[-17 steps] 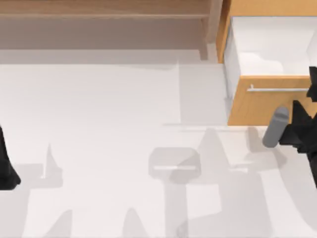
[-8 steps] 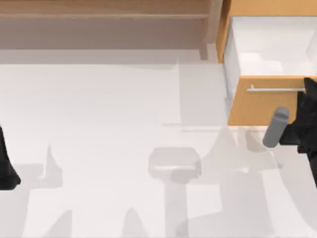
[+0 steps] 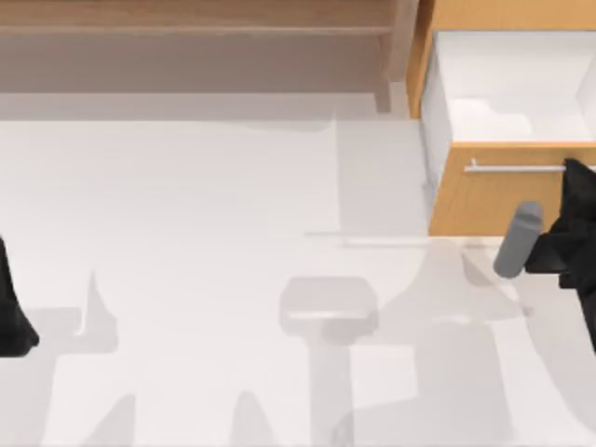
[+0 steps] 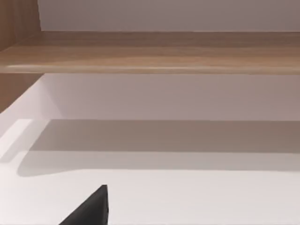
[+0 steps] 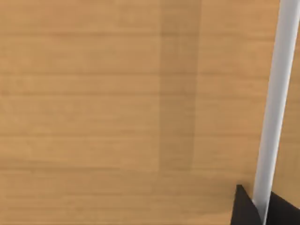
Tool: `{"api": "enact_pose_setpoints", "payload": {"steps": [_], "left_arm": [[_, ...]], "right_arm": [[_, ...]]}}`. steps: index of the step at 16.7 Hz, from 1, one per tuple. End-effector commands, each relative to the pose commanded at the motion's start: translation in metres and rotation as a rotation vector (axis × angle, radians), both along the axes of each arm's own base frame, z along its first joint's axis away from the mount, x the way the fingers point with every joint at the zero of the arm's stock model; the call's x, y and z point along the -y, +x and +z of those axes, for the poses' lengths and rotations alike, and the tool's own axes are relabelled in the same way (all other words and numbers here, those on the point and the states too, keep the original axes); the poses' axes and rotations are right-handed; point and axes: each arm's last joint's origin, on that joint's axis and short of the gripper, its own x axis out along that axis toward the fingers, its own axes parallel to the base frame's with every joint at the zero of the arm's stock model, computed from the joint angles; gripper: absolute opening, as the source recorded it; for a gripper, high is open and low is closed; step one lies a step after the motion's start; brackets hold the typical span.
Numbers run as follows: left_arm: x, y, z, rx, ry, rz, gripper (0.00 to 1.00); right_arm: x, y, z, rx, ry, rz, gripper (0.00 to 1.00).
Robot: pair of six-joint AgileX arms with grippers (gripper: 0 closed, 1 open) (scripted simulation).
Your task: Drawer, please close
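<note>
drawer (image 3: 494,191) sits at the table's far right in the top view, pulled out from its cabinet so that i can look down into its white inner walls; its flat orange-tan front faces the near side, with the thin silver handle (image 3: 517,168) running along the upper part of that front. my right gripper (image 3: 575,182) is at the right edge of the top view, up against the drawer front at the handle's right end. in the right wrist view the wooden front is very close, the handle (image 5: 274,108) crosses it as a pale bar, and two dark fingertips (image 5: 243,208) stand on either side of the bar's lower part. i cannot tell whether that claw is clenched on the bar or just straddling it. my left arm is parked at the table's left edge (image 3: 14,307), well apart from the drawer, and i cannot tell its claw's state either. long brown shelf (image 3: 196,28) runs along the far side of the white table (image 3: 205,205).
</note>
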Motion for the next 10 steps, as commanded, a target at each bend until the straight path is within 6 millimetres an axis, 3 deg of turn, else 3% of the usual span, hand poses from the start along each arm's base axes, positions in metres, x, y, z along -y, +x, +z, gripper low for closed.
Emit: {"api": "enact_pose_setpoints", "payload": {"steps": [5, 10], "left_arm": [[0.0, 0.0, 0.0, 0.0, 0.0, 0.0, 1.0], [0.0, 0.0, 0.0, 0.0, 0.0, 0.0, 1.0]], "right_arm": [[0.0, 0.0, -0.001, -0.005, 0.002, 0.001, 0.0], [-0.002, 0.029, 0.0, 0.001, 0.003, 0.004, 0.0]]}}
